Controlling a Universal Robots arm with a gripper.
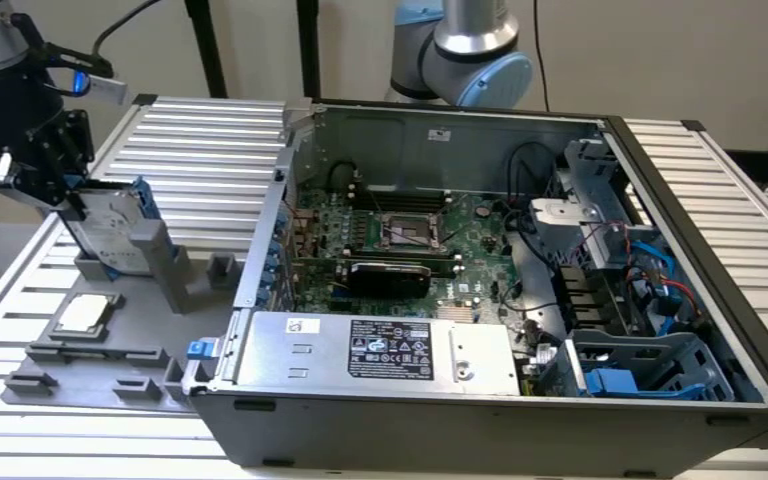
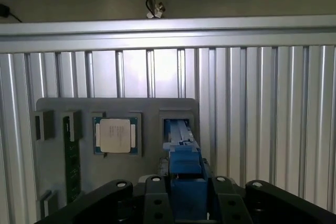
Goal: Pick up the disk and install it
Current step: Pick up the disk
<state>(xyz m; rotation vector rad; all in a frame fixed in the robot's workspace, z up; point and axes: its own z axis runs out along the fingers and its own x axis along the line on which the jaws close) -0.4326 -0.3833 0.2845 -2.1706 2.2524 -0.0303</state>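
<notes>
The disk (image 1: 115, 232) stands on edge in a slot of the grey fixture plate (image 1: 104, 365) at the exterior view's left, its silver face and blue rail showing. My gripper (image 1: 75, 205) comes down onto its top edge, fingers on either side of it. In the wrist view the disk's blue rail (image 2: 184, 163) runs straight away from the gripper (image 2: 186, 205), and the black fingers (image 2: 155, 195) press against its two sides. The gripper is shut on the disk, whose lower end is still in the holder (image 2: 178, 121).
A small square silver chip (image 1: 84, 313) (image 2: 115, 135) lies on the fixture plate beside the disk, with a green memory stick (image 2: 72, 161) farther over. The open computer case (image 1: 491, 250) is to the exterior view's right, with a power-supply box (image 1: 384, 345) and a blue-tabbed drive cage (image 1: 638, 365).
</notes>
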